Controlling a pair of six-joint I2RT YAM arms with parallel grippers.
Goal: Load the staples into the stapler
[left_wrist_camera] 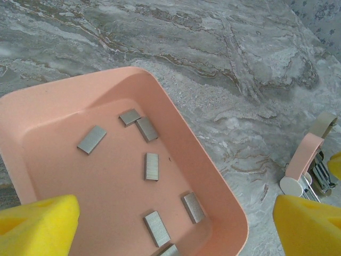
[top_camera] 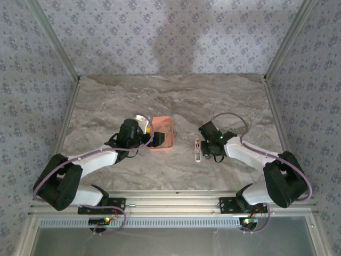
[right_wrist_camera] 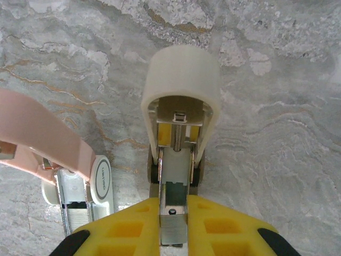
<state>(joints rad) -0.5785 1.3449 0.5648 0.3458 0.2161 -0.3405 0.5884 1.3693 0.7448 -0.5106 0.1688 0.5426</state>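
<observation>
Yellow foam pads (right_wrist_camera: 117, 229) of the right gripper (right_wrist_camera: 173, 229) sit at the bottom of the right wrist view. They are squeezed tight on the shiny metal channel of the little off-white stapler (right_wrist_camera: 181, 80). Its white half points straight up the frame, round cap on top. A pink-and-white one splays left and is cut off by the edge. Seen from above, it lies just right of the middle on the grey marble table (top_camera: 176, 101), its long way running up and down. The left gripper (left_wrist_camera: 176, 224) has its pads wide apart over the salmon-orange square tray (left_wrist_camera: 176, 128). Small grey staples (left_wrist_camera: 152, 166) lie flat in there, pointing every which way. One is cut off at the bottom.
</observation>
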